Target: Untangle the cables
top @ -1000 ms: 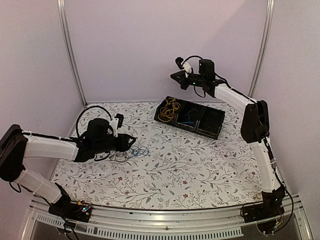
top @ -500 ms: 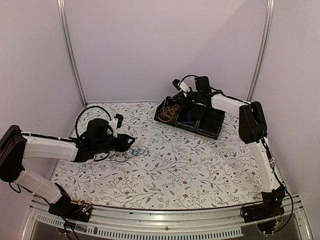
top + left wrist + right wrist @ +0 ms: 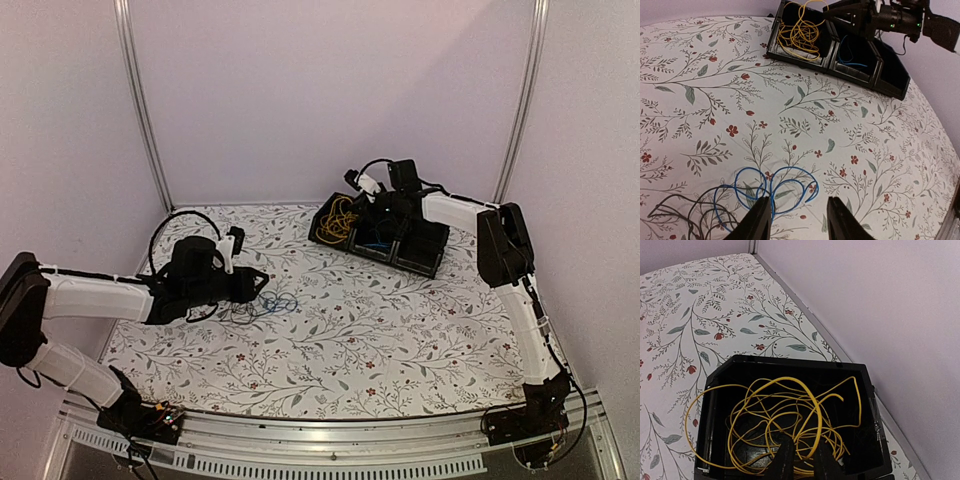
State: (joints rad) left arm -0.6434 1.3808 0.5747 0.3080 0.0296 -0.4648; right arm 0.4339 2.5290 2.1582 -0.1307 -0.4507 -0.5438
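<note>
Your left gripper (image 3: 797, 205) is apart, blue cable (image 3: 790, 169) just ahead. Your right gripper (image 3: 802, 442) is slightly apart, yellow cable (image 3: 812, 400) beneath.

In the tray (image 3: 428, 250), a cable tangle (image 3: 338, 220) lies in the left compartment and another cable (image 3: 375, 243) in the middle one. Loose cables (image 3: 272, 302) lie on the table (image 3: 400, 330), well off to the tray's near left.

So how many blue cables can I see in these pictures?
2. One blue cable lies looped on the table before the left gripper, overlapping a black cable. The other lies in the tray's middle compartment. More may be hidden.
</note>
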